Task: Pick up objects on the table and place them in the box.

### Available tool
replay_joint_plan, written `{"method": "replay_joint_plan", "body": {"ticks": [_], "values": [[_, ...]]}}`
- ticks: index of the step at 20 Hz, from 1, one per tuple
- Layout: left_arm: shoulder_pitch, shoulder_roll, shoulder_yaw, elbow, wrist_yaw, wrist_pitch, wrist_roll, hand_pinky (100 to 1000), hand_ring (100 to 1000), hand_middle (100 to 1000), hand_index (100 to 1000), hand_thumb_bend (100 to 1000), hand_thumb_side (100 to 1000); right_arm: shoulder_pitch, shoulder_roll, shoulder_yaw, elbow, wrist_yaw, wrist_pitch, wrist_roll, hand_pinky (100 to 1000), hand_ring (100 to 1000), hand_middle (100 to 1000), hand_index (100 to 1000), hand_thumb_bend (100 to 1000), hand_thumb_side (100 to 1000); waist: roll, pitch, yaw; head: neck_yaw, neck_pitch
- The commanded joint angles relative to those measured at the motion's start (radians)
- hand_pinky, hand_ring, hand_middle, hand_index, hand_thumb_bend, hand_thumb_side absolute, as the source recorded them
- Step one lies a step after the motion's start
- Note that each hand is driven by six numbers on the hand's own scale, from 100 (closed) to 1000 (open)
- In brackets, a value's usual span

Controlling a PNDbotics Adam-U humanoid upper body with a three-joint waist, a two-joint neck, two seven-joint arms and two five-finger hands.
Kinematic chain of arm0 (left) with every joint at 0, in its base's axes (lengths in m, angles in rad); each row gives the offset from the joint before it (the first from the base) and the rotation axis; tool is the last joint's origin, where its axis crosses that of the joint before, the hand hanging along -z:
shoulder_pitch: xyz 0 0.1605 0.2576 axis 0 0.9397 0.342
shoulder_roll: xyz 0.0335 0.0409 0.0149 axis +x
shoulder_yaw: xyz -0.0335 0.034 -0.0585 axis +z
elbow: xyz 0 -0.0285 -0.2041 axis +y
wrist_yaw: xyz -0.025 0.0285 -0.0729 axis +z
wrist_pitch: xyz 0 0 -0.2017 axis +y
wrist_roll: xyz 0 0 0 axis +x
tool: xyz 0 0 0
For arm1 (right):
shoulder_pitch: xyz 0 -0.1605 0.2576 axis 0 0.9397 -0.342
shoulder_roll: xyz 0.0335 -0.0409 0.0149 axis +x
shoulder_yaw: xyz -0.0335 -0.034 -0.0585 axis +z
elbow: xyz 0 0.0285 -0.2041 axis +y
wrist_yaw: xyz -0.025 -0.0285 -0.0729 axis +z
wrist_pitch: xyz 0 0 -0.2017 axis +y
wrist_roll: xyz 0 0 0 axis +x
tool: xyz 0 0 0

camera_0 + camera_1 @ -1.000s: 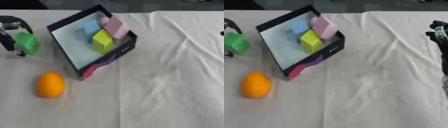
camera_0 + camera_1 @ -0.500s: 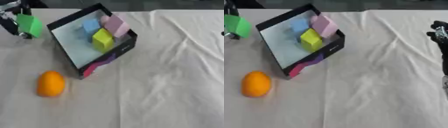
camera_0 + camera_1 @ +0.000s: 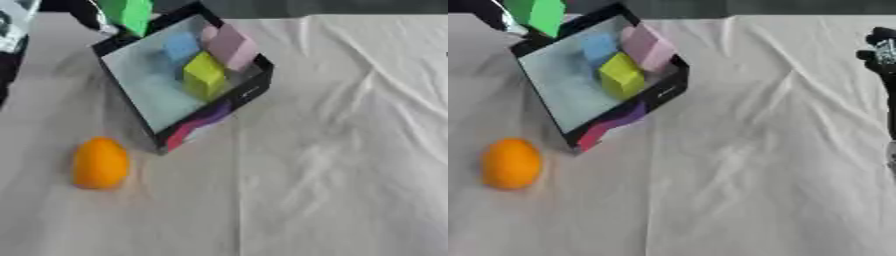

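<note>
A white cloth (image 3: 350, 165) covers the whole table, rumpled into soft folds out to the right of the box. The box (image 3: 150, 107) itself is black-walled with a pale floor, sitting askew near the far left, and it already holds a blue block (image 3: 181, 47), a pink block (image 3: 229, 46) and a yellow block (image 3: 205, 75) bunched toward its right side. In front of the box and a little to its left, an orange (image 3: 100, 162) lies on the cloth, apart from the box's near corner. A green block (image 3: 129, 13) hangs above the box's far left corner, carried by the left hand (image 3: 94, 15), of which only a dark sliver shows behind the block; I cannot tell how its fingers are set, though the block is plainly off the table. Far out to the right of the box, the right hand (image 3: 880, 47) shows at the edge, idle, and its fingers are too murky to read. The green block looks light and stiff with flat faces, so opposite faces suit a grip. The orange, I would guess, is heavier, round and prone to roll, best taken around its widest part from above.
</note>
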Motion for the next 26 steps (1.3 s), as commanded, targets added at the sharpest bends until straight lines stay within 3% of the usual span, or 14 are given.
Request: {"method": "replay_joint_plan", "body": {"ticks": [1,2,4,6,9,12,13,14,16,21,26], "values": [[-0.029,-0.032,0.008,0.047,-0.080,0.032,0.078,670,605,540,616,573,100,-0.017,-0.014,0.000,-0.021,-0.006,-0.002,0.009,872,764,765,798,100,668,0.000,-0.040,-0.005,0.010,-0.008],[-0.029,-0.043,0.008,0.059,-0.098,0.033,0.098,735,725,705,745,631,100,-0.018,-0.012,0.001,-0.020,-0.006,-0.002,0.010,872,763,765,798,100,669,0.000,-0.040,-0.006,0.012,-0.006],[-0.030,-0.056,0.008,0.071,-0.113,0.015,0.126,843,855,866,901,737,140,-0.016,-0.010,0.002,-0.018,-0.006,-0.001,0.012,872,763,765,798,100,671,0.001,-0.039,-0.007,0.011,-0.004],[-0.030,-0.056,0.008,0.061,-0.105,-0.011,0.155,882,906,905,961,799,324,-0.014,-0.010,0.002,-0.017,-0.004,-0.001,0.011,872,763,765,798,100,672,0.000,-0.040,-0.006,0.006,-0.001],[-0.029,-0.041,0.003,0.025,-0.094,-0.015,0.207,865,895,895,959,887,308,-0.009,-0.011,0.000,-0.013,-0.001,0.001,0.009,872,762,765,798,100,672,-0.001,-0.042,-0.001,0.003,0.004],[-0.020,-0.026,0.008,-0.026,-0.049,0.020,0.238,829,863,855,928,786,195,-0.006,-0.015,0.000,-0.012,-0.001,0.001,0.008,872,762,765,798,100,664,-0.004,-0.047,0.005,-0.002,0.009],[-0.015,-0.017,0.009,-0.050,-0.015,0.031,0.244,823,856,843,915,720,167,-0.005,-0.017,-0.001,-0.013,-0.001,0.000,0.007,872,762,765,799,100,660,-0.005,-0.049,0.007,-0.006,0.010],[-0.009,-0.005,0.009,-0.080,0.023,0.043,0.250,806,831,810,888,587,151,-0.004,-0.018,-0.003,-0.015,-0.002,-0.001,0.006,872,762,765,799,100,656,-0.005,-0.051,0.009,-0.009,0.012],[0.015,0.034,0.001,-0.168,0.122,0.072,0.265,786,792,760,841,477,143,-0.001,-0.023,-0.007,-0.018,-0.003,-0.003,0.004,872,762,765,799,100,650,-0.005,-0.055,0.014,-0.017,0.016],[0.154,0.190,-0.033,-0.499,0.405,0.157,0.201,789,784,754,829,439,231,0.010,-0.039,-0.021,-0.026,-0.006,-0.009,-0.008,871,762,765,799,100,641,0.004,-0.063,0.031,-0.047,0.030],[0.321,0.352,-0.047,-0.795,0.595,0.242,0.082,810,804,773,867,443,310,0.020,-0.046,-0.026,-0.022,-0.006,-0.009,-0.018,871,761,764,800,100,647,0.008,-0.065,0.041,-0.076,0.039]]}}
